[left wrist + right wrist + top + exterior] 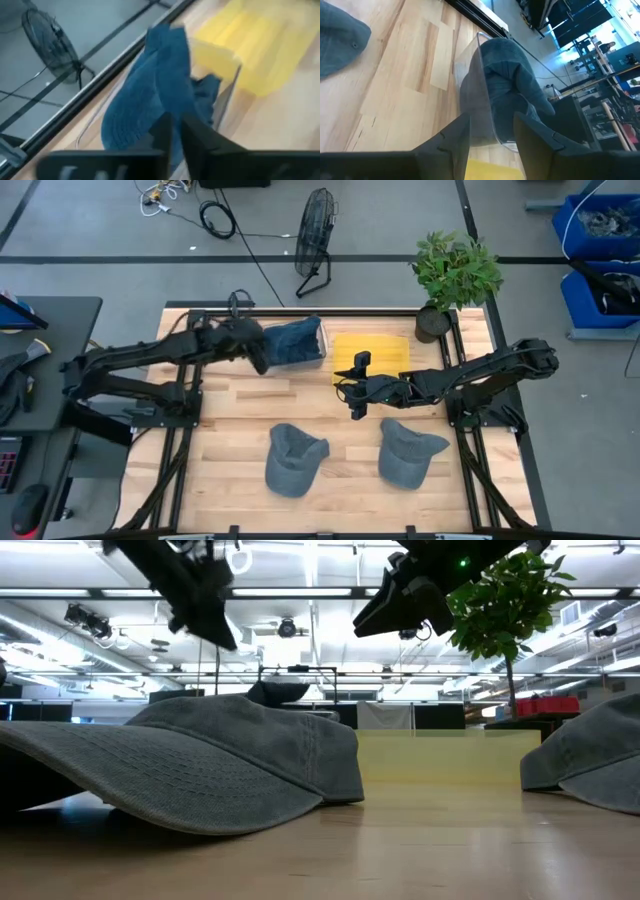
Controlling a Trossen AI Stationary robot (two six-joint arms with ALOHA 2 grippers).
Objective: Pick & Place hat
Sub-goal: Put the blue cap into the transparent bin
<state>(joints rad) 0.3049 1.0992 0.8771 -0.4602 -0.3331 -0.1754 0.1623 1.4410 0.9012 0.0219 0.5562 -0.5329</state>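
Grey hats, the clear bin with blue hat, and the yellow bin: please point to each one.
left grey hat (294, 461), high view, on its crown
right grey hat (408, 452), high view, on its crown
clear bin (322, 345), high view, on its right wall
yellow bin (385, 352), high view, on its floor

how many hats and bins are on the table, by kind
grey cotton baseball caps lying on the wood: 2
blue denim hat in the clear bin: 1
clear plastic bin: 1
yellow plastic bin: 1
total: 5
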